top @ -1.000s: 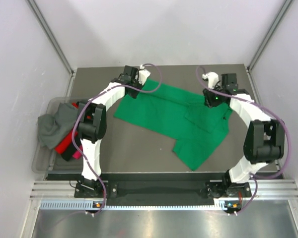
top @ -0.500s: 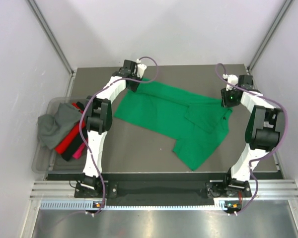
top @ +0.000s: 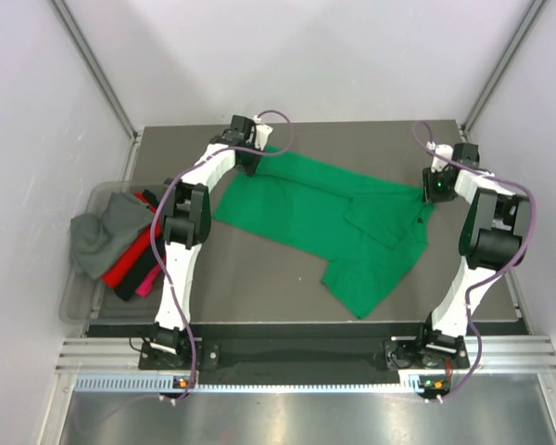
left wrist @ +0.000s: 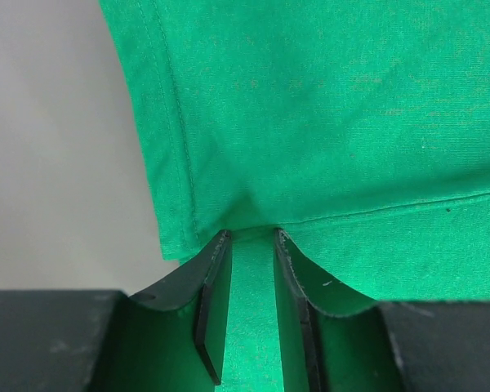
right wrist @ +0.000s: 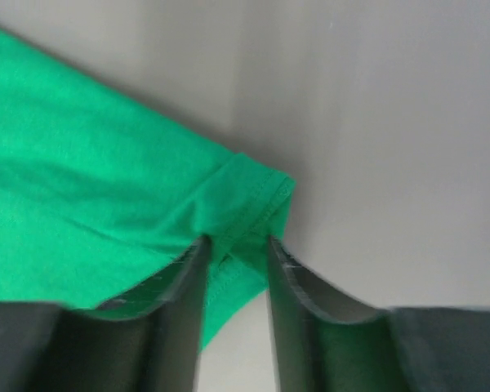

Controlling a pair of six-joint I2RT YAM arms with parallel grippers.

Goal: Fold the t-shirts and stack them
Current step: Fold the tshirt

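The green t-shirt (top: 334,218) lies spread on the table (top: 259,278), partly folded over itself, not yet held at its two far corners.
I have the left tool (left wrist: 249,245) part open at its far-left corner; the right tool (right wrist: 235,243) is still closing on its far-right corner; a grey t-shirt (top: 97,236) and a red t-shirt (top: 130,264) sit in the clear bin (top: 74,306) at the table's left.

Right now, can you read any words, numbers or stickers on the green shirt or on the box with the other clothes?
None: no text can be read in any view.
The bright green cloth t-shirt is plain, with no print or label showing, even close up in both wrist views.
The clear plastic bin shows no writing.
The grey t-shirt, red t-shirt and pink t-shirt in it are plain too.
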